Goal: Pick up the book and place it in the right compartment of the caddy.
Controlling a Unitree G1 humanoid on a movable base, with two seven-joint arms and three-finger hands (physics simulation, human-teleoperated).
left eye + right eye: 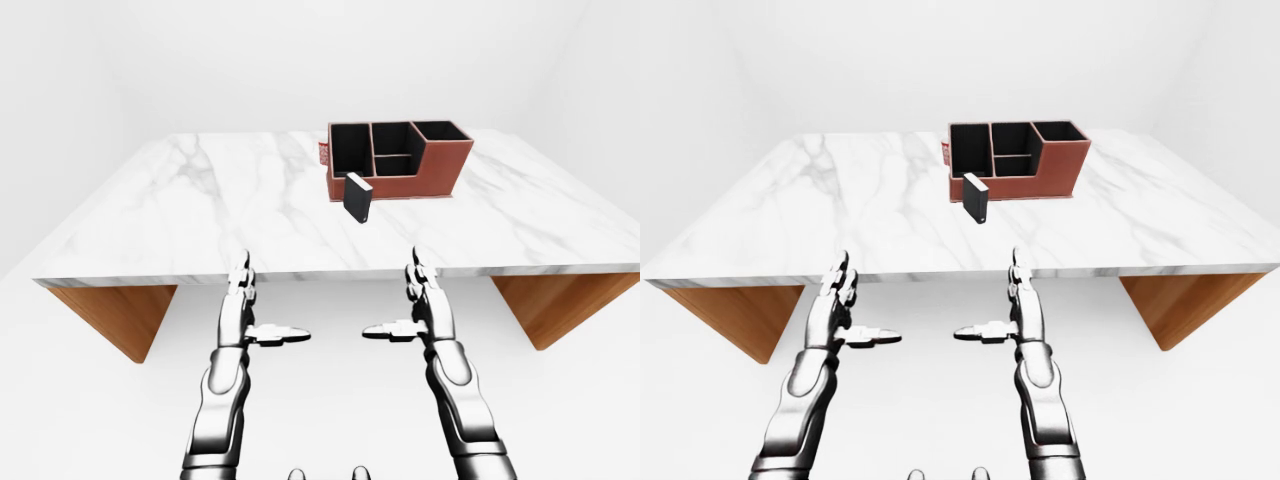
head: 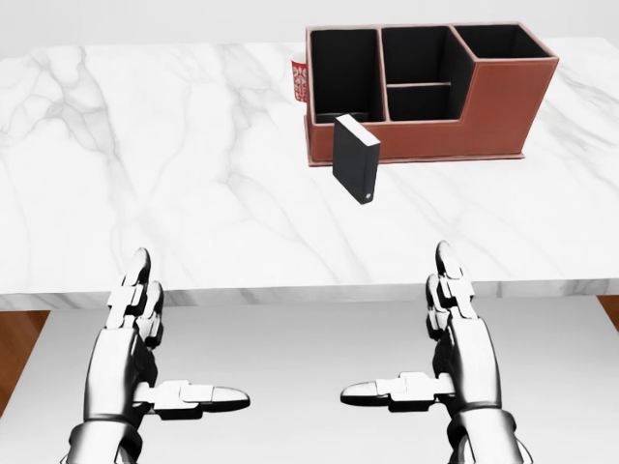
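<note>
the book (image 2: pixel 356 159) is standing upright just near of the caddy (image 2: pixel 416 135), looking stiff, light, easily tipped; gripping its flat sides seems best. the left hand (image 2: pixel 135 333) and right hand (image 2: pixel 455 333) are hovering open, empty.

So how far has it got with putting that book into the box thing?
Nothing looks done yet. The book stands upright on the marble table, just outside the caddy. Both the left hand and the right hand are open and empty, short of the table edge. Reaching, grasping and placing it in the right compartment all remain.
</note>
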